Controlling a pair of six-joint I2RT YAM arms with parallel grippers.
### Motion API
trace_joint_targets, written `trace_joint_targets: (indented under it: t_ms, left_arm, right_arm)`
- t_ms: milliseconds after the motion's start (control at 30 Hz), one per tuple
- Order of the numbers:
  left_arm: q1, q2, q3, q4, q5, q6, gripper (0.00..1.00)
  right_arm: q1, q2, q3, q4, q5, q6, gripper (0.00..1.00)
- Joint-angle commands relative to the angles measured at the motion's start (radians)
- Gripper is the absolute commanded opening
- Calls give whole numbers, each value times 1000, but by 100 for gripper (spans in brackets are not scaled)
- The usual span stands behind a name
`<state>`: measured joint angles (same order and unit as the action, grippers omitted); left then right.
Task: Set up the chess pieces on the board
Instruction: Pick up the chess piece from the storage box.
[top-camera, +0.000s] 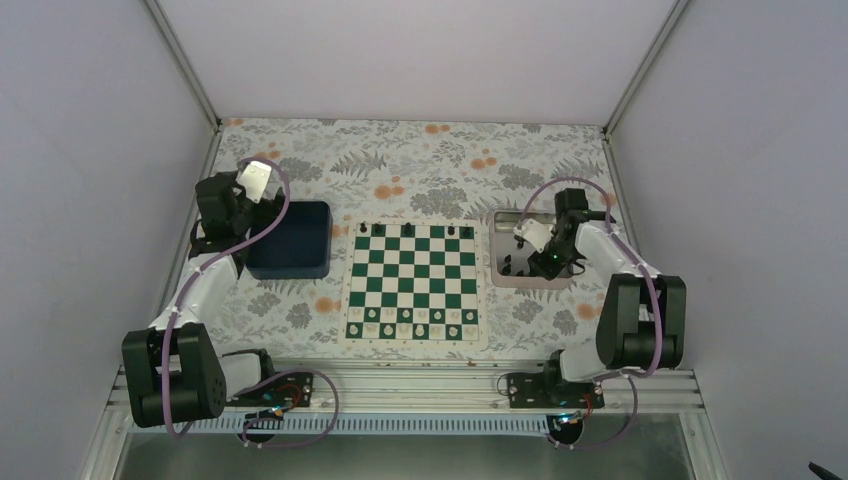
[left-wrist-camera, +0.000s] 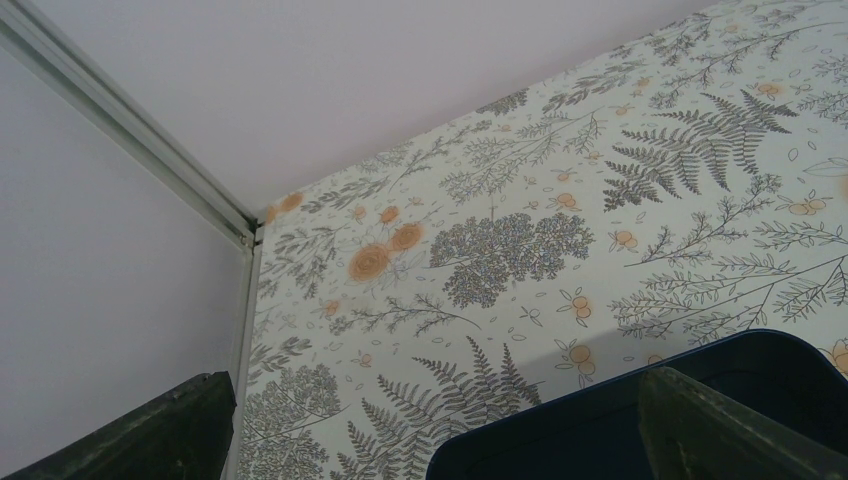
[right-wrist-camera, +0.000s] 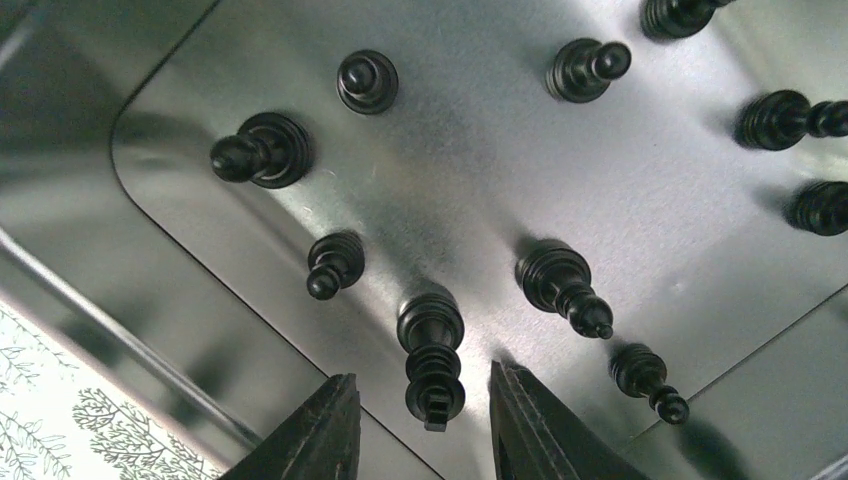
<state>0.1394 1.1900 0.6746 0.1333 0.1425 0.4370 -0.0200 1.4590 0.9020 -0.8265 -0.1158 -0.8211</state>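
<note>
Right of the board (top-camera: 412, 285), the right arm folds forward from its base with the elbow high and the wrist bent down into a silver tray (top-camera: 503, 279). The right gripper (right-wrist-camera: 422, 400) hangs low over the tray floor. Its fingers (right-wrist-camera: 320, 430) are apart and straddle the top of one tall black piece (right-wrist-camera: 432, 350), with a gap on each side. Other black chess pieces (right-wrist-camera: 265, 150) stand around it in the tray, and a few more (top-camera: 408, 230) stand along the board's far row. Cream pieces (top-camera: 420, 318) occupy its near rows. Left of the board, the left arm stretches out beside a dark blue bin (top-camera: 290, 240) with its wrist tipped upward. The left gripper (left-wrist-camera: 430, 450) has its fingers (left-wrist-camera: 160, 435) wide apart above the bin's edge and the floral surface (left-wrist-camera: 520, 250).
</note>
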Motion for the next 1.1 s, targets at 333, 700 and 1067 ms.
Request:
trace_joint_targets:
  t_ms: [333, 700, 1067]
  left_arm:
    - [4, 8, 12, 7, 11, 0, 100]
    - [5, 8, 10, 14, 12, -2, 100]
    - [4, -18, 13, 2, 28, -5, 100]
  right_arm:
    - [-24, 51, 3, 36, -26, -15, 17]
    - [63, -4, 216, -187, -36, 2, 7]
    - [433, 272, 731, -296, -19, 68, 8]
